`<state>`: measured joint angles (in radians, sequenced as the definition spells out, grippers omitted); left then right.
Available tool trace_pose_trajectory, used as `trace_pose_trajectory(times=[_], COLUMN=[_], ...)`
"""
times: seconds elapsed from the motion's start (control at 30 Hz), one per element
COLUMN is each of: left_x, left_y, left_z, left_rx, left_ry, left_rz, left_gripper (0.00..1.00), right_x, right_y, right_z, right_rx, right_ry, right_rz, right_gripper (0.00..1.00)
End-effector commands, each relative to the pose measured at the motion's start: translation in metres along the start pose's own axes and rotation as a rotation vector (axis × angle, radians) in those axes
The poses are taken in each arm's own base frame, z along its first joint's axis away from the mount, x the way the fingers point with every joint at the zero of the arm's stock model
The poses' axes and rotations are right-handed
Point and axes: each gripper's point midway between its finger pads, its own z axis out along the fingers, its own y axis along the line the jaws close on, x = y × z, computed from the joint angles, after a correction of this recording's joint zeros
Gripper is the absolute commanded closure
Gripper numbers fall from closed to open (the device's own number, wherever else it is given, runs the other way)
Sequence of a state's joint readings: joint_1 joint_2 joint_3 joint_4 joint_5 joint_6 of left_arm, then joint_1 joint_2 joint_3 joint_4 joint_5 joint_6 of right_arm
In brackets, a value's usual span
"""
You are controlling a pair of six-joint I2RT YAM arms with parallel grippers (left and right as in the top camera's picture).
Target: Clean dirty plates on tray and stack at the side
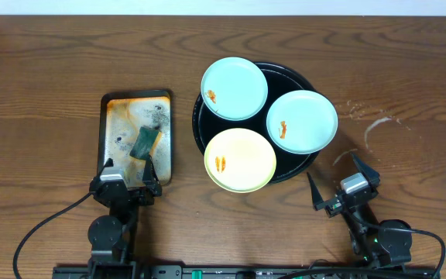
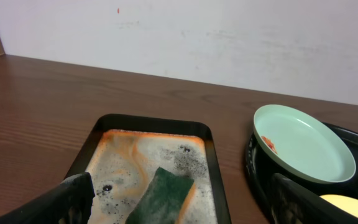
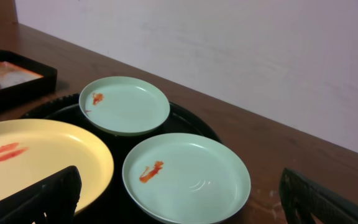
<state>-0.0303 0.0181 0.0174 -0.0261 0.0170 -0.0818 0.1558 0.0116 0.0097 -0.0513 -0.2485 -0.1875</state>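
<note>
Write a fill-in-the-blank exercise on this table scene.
1. The black tray holds ___ plates.
2. The plate nearest the robot is pale ___.
3. The sponge lies in the metal tray, on the black tray's ___ side.
4. The left gripper and right gripper are both ___.
Missing words: three; yellow; left; open.
</note>
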Motion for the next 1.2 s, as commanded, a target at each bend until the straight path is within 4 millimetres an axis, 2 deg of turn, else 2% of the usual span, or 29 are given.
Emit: trace_pose_trajectory(times=[0.0,0.73,0.9,0.97,1.03,1.17], left_x=[0.018,0.018,0.018,0.016,0.009,-0.037], left_y=[0.004,0.004,-0.003,-0.016,-0.028,-0.037], left_z=[0.001,0.001,0.001,0.0,-0.003,-0.014], left_rx=[-0.021,-0.02,0.023,0.096,0.16,0.188], left_ry=[0.061,0.061,0.062,0.065,0.055,-0.038], left_rz=[-0.005,-0.005,-0.007,-0.009,-0.01,-0.006], left_gripper=[0.11,0.11,0.11,0.11,0.11,0.11], right_x=[0.001,0.001,-0.001,-0.008,-0.017,-0.039], right_y=[0.001,0.0,0.0,0.0,-0.002,-0.003], right_z=[0.0,0.0,0.0,0.0,-0.002,-0.008], right_rx=[-0.003,0.004,0.005,0.002,0.004,-0.004], right_ry=[0.001,0.001,-0.007,-0.034,-0.055,-0.042], right_rz=[0.015,0.014,0.013,0.029,0.085,0.176], right_gripper=[0.01,0.01,0.01,0.01,0.01,0.01])
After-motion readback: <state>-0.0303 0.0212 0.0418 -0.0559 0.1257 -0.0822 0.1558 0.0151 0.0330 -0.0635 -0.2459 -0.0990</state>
